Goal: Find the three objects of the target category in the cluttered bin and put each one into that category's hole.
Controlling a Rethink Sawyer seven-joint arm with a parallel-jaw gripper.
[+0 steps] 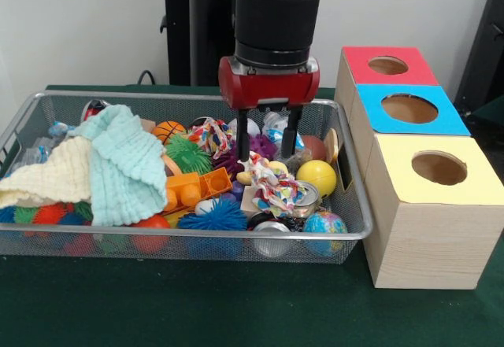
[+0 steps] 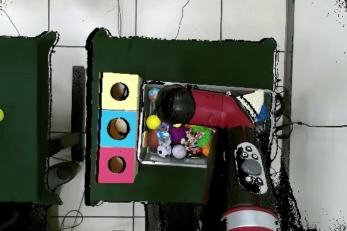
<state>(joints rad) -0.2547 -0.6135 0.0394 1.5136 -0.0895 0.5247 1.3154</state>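
While the red and black arm hangs over the silver wire-mesh bin (image 1: 350,233) on the green bench (image 1: 197,308), its gripper (image 1: 267,154) is spread wide just above a ruffled, spotty piece of fabric (image 1: 270,183). At three o'clock of the bin sits the yellow-faced wooden box, round hole (image 1: 439,167) on top.

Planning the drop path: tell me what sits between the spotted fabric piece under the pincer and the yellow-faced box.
Front view: a yellow ball, then the silver wire-mesh bin's wall.
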